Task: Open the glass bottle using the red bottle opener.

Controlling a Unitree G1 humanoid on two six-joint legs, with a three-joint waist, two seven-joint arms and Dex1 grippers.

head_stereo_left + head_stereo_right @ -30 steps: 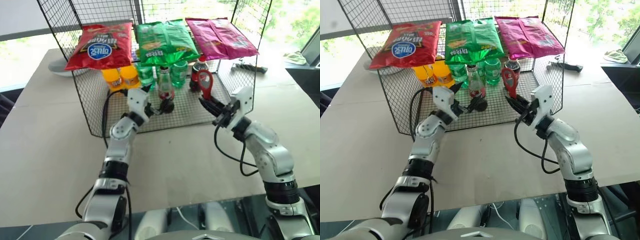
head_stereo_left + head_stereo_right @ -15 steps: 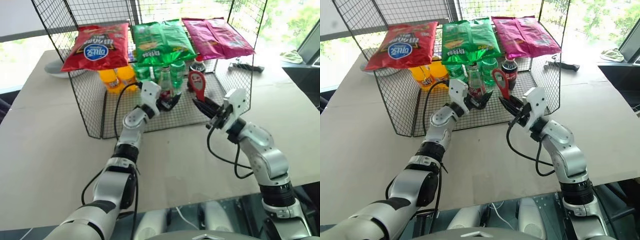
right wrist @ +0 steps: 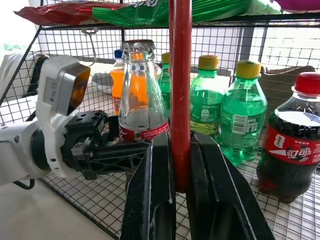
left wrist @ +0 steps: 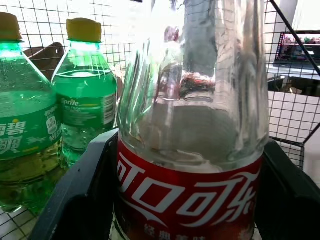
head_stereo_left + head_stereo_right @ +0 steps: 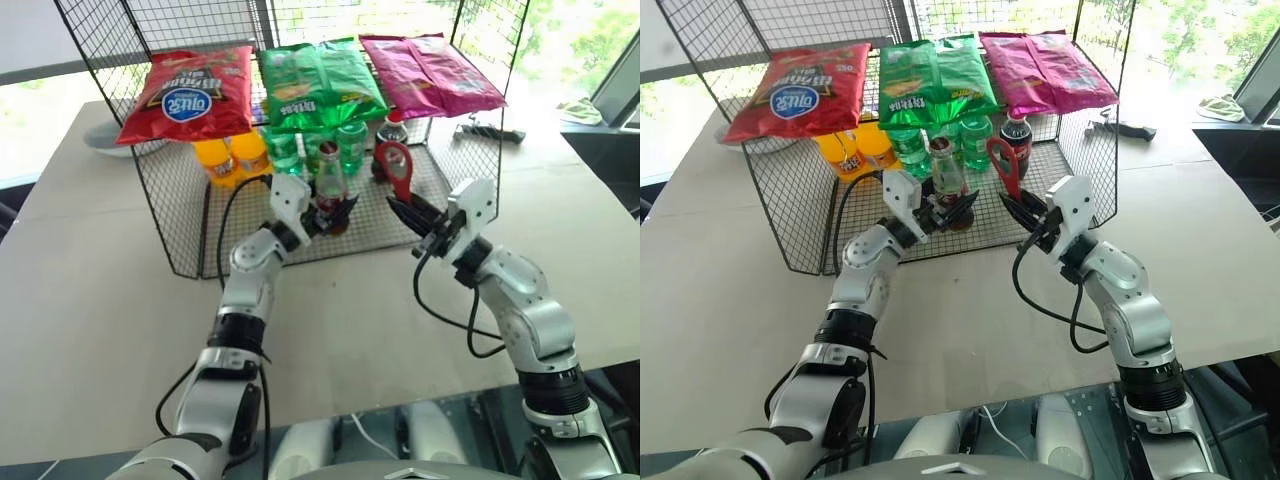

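- While your left gripper (image 5: 335, 213) reaches into the wire rack (image 5: 190, 225) from its front edge, its two black fingers (image 4: 80, 192) stand one on each side of the glass bottle (image 5: 330, 180), right at the red label band; you cannot tell from the pictures whether they are pressing on the glass or only lying against it.
- You can see the glass bottle standing upright on the rack's lower mesh shelf, near the middle of its front edge, with the metal cap still on its neck.
- Your right gripper (image 5: 1018, 207) is pressed together on the handle of the red bottle opener (image 5: 1003, 165), which stands upright with its ring-shaped head at the top.
- You hold the opener just beside the glass bottle, on its right, apart from it and not touching the cap.
- Behind the glass bottle you have the green plastic bottles (image 3: 242, 115) in a row, two orange bottles (image 5: 232, 157) toward the shelf's left edge, and a plastic cola bottle (image 3: 292, 135) with a red cap toward the right edge.
- On the rack's top shelf lie three snack bags: red (image 5: 190, 92), green (image 5: 318, 80) and pink (image 5: 432, 72).
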